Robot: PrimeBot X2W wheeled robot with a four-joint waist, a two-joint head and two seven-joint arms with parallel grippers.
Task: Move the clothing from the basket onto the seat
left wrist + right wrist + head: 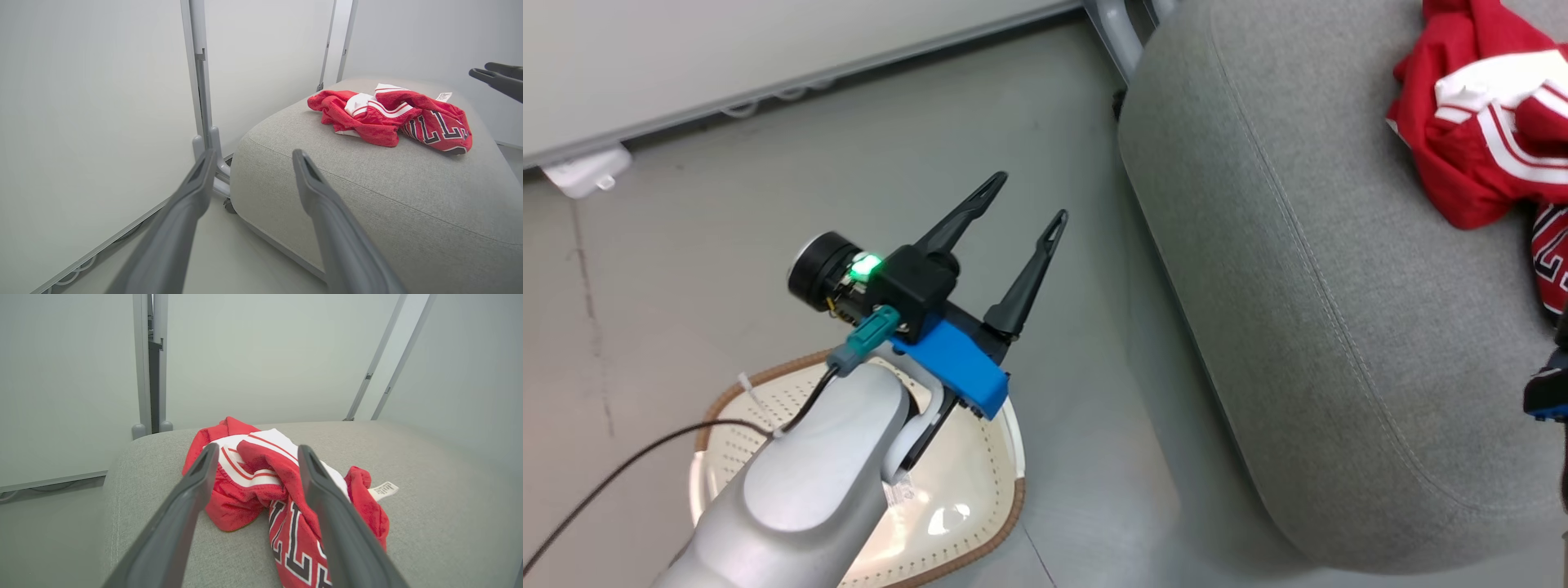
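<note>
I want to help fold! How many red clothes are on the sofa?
2. A striped one lies bunched on the sofa cushion. A lettered shirt lies right beside it, touching. The crumpled pile could hide more.

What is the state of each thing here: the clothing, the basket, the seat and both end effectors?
clothing: crumpled in a heap on the seat, not held.
basket: on the floor, its visible part empty.
seat: bearing the clothing.
left end effector: open, empty.
right end effector: open, empty, pointing at the clothing.
</note>
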